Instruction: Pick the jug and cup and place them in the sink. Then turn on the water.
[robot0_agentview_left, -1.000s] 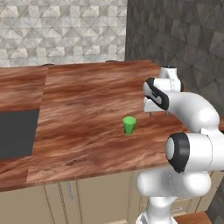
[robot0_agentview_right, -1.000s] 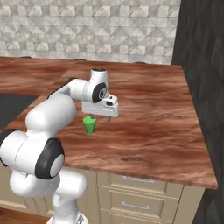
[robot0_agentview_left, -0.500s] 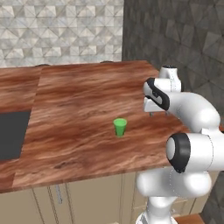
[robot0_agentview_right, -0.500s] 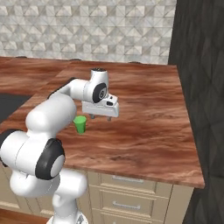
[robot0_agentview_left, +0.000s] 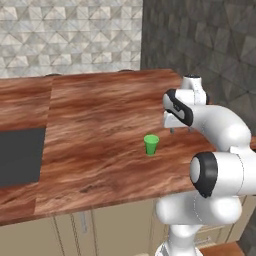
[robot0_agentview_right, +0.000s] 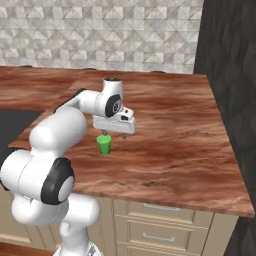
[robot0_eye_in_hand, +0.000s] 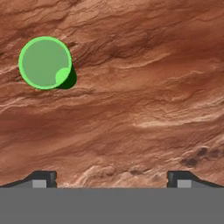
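The gripper (robot0_agentview_right: 113, 135) hangs above the wooden counter (robot0_agentview_right: 170, 135), pointing straight down, with its two fingertips (robot0_eye_in_hand: 43, 178) spread wide apart and nothing between them; in the hand view the tips sit near the two lower corners with only bare wood grain in the gap. The cup (robot0_agentview_left: 151, 144) stands upright on the counter, below the gripper and off to one side of it rather than under the gap between the fingers. In the hand view the cup (robot0_eye_in_hand: 45, 63) appears up and to the left of the left fingertip, well apart from both tips; in the right base view the cup (robot0_agentview_right: 104, 145) stands just under the left end of the gripper's crossbar, apart from it. It is a small bright green tumbler with no handle, wider at the rim than at the base; seen from above, its mouth is a pale green disc ringed by a brighter green rim, with a small dark green shadow on the side towards the gripper. Far to the gripper's left in the left base view, the dark basin of the sink (robot0_agentview_left: 20, 155) is set into the counter at the edge of the picture.
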